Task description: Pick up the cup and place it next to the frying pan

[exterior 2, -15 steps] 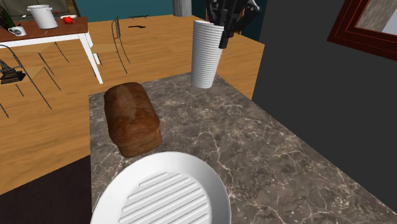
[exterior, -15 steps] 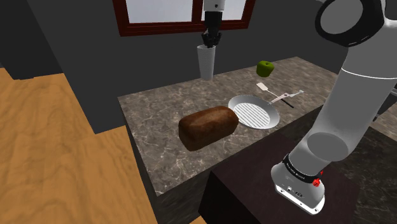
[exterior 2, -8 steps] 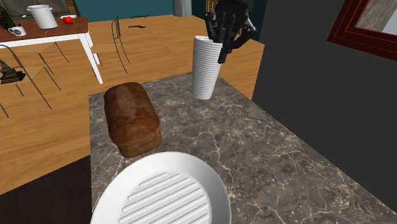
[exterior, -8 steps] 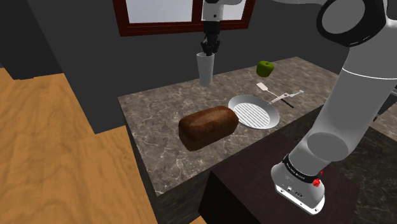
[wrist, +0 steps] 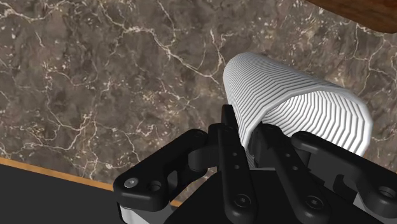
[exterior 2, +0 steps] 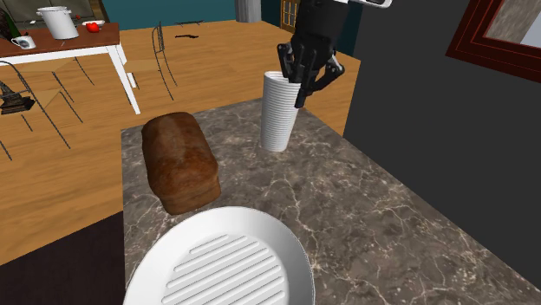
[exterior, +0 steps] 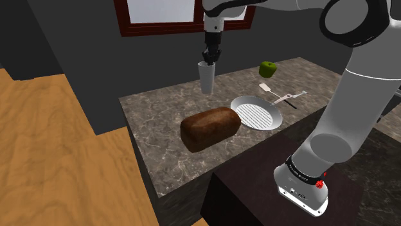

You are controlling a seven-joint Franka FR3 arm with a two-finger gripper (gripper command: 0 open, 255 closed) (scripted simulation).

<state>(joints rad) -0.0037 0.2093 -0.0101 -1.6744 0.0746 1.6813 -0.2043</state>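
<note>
A tall white ribbed cup [exterior: 206, 78] hangs upright over the far part of the marble counter [exterior: 160, 122]. My black gripper [exterior: 209, 59] is shut on the cup's rim from above. In the second exterior view the cup [exterior 2: 277, 114] hangs to the right of the bread, under the gripper [exterior 2: 297, 84]. The wrist view has the fingers [wrist: 233, 137] pinching the cup's wall [wrist: 286, 102], one inside and one outside. The white frying pan [exterior: 257, 113] with a ridged base lies nearer the stand, and its rim [exterior 2: 277, 230] fills the near foreground of the second exterior view.
A brown bread loaf [exterior: 210, 127] lies between the cup and the counter's front edge, beside the pan. A green apple [exterior: 268, 68] and a white spatula [exterior: 273, 93] sit past the pan. A dark wall with a window [exterior: 180, 13] backs the counter.
The gripper has lowered the cup almost straight down toward the counter. The grip on the rim has stayed the same.
</note>
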